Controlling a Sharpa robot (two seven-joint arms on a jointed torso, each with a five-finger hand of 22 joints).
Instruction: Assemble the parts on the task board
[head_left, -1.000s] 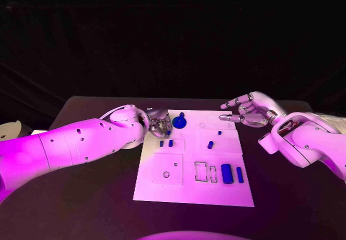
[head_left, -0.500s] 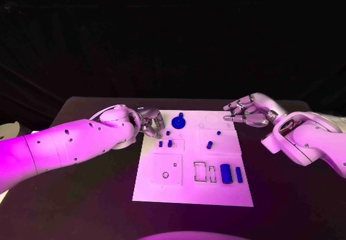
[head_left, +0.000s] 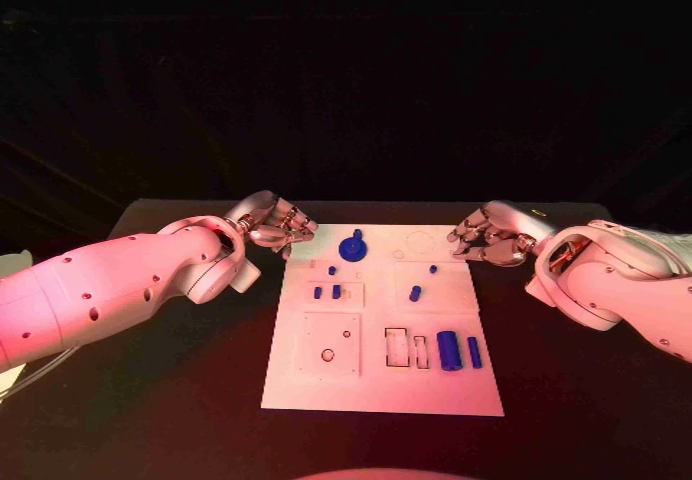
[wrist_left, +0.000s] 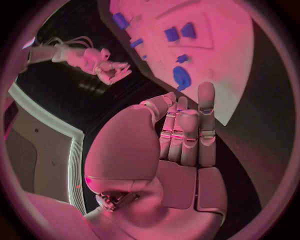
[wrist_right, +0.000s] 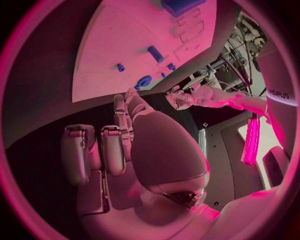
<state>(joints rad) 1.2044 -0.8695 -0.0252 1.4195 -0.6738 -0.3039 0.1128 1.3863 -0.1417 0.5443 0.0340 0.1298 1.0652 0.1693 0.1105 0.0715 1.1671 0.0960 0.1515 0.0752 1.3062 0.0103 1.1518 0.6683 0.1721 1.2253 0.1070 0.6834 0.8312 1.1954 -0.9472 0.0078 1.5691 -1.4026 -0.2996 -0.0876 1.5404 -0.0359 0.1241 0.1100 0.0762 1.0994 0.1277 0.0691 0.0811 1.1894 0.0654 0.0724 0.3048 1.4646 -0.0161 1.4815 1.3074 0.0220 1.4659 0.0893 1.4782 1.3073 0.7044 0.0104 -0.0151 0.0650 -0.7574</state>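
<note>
We are holding our left hand just off the far left corner of the task board, and its fingers are curling in with nothing in them. We are holding our right hand just off the far right edge of the board, over the black bench, and its fingers are also curling in on nothing. The white task board is lying flat in the middle of the bench, between our two hands. A round blue part with a knob is sitting near the far edge of the board, close to our left hand but not touching it. Two small blue pegs are standing side by side on the left half of the board, and one tiny blue peg is sitting just behind them. On the right half, a slanting blue peg is lying near the middle, with a tiny blue dot just behind it. Near the front right, a fat blue cylinder is lying beside a thin blue bar, and they are close together. Two empty slots are sitting just to the left of the cylinder, and a square outline with a small hole is sitting at the front left.
</note>
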